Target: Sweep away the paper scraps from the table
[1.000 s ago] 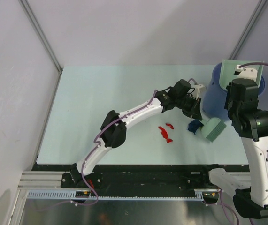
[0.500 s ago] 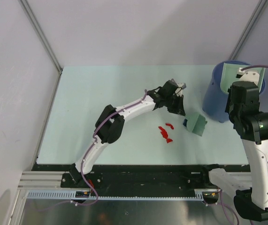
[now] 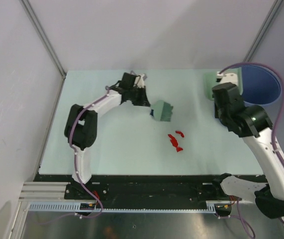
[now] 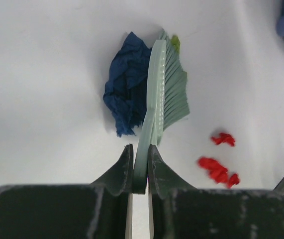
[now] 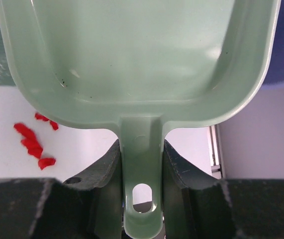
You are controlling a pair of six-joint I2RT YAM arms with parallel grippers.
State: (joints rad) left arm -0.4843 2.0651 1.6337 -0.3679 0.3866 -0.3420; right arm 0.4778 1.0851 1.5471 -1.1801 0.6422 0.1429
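Your right gripper [image 5: 141, 164] is clamped on the handle of the dustpan [image 5: 137, 50], which holds only dark specks, beside the blue bucket [image 3: 263, 84] at 2 o'clock on the table [image 3: 107, 144], while your left gripper [image 4: 140, 164] pinches the brush [image 4: 161, 84] against the dark blue scrap [image 4: 124, 94], with the red scraps [image 3: 175, 141] at its 5 o'clock.

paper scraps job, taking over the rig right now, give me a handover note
Left tool: shut on the brush, its back against the dark blue scrap mid-table; a green bit shows by the brush tip.
Right tool: shut on the dustpan handle, pan empty, near the blue bucket.
Red scraps lie loose on the table.
Done: nothing in the pan. Left: sweep all scraps in.
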